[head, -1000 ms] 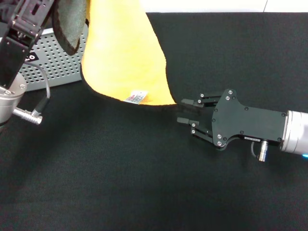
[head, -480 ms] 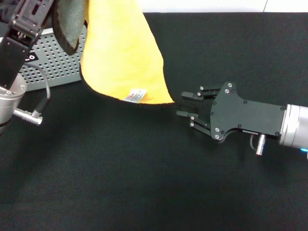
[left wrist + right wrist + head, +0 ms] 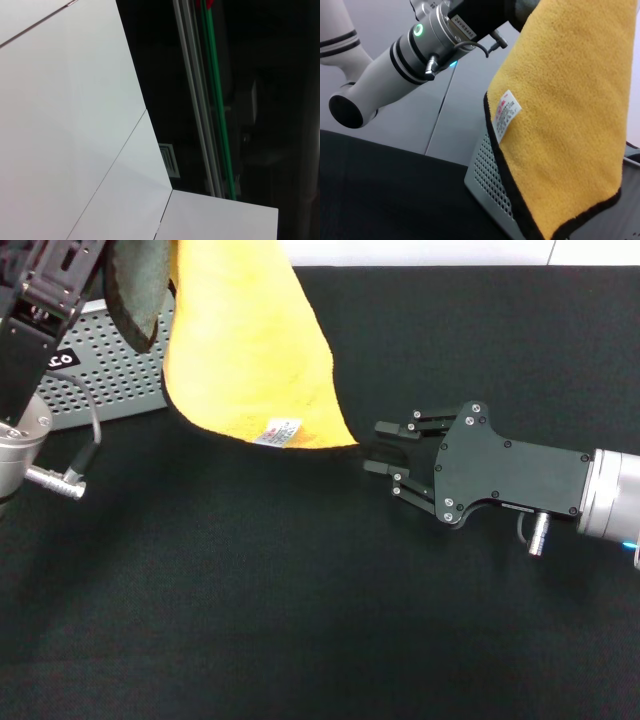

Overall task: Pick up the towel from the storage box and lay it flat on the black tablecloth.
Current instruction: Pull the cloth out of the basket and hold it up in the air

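Even, soft overhead light on the head view; the black tablecloth soaks it up, matte, no glare. The yellow towel glows bright and slightly soft-edged. Left wrist view splits between pale panels and deep shadow.

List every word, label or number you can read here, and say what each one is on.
"CO": white letters on a black label on the storage box, cut off by the left arm; likely part of a longer word.
White label on the towel: printed, too small to read.
Nothing readable on the right gripper.
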`<action>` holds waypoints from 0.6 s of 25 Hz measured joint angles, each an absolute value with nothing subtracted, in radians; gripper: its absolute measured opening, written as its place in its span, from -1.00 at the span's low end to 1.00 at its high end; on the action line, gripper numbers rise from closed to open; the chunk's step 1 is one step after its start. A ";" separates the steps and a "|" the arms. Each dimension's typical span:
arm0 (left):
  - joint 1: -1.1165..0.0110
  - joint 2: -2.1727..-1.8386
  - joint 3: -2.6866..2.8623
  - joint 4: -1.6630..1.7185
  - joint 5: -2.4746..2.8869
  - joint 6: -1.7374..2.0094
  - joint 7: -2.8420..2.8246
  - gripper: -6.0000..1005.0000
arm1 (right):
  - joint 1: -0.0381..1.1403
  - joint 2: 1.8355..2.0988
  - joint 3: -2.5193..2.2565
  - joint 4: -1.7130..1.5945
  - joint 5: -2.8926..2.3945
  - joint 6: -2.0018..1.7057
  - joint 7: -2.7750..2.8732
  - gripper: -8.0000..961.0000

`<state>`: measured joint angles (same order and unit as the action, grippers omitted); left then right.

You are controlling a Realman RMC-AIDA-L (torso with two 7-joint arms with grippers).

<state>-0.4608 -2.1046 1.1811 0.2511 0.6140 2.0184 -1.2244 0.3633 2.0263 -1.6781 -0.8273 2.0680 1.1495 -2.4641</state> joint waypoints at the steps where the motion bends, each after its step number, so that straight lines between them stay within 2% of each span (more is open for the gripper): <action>1: -0.461 -2.104 1.181 0.251 0.614 2.018 -1.224 -0.92 | 0.364 2.027 -1.678 -0.828 2.069 1.149 -2.465 -0.35; 7: -0.461 -2.104 1.181 0.251 0.613 2.019 -1.224 -0.92 | 0.365 2.028 -1.678 -0.829 2.071 1.146 -2.483 -0.35; 12: -0.462 -2.105 1.184 0.251 0.613 2.019 -1.224 -0.92 | 0.367 2.028 -1.685 -0.829 2.076 1.141 -2.492 -0.64; 15: -0.460 -2.105 1.186 0.251 0.613 2.019 -1.224 -0.92 | 0.368 2.028 -1.690 -0.829 2.077 1.128 -2.493 -0.65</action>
<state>-0.4596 -2.1052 1.1857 0.2507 0.6134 2.0187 -1.2241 0.3680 2.0277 -1.6901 -0.8293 2.0770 1.1278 -2.4934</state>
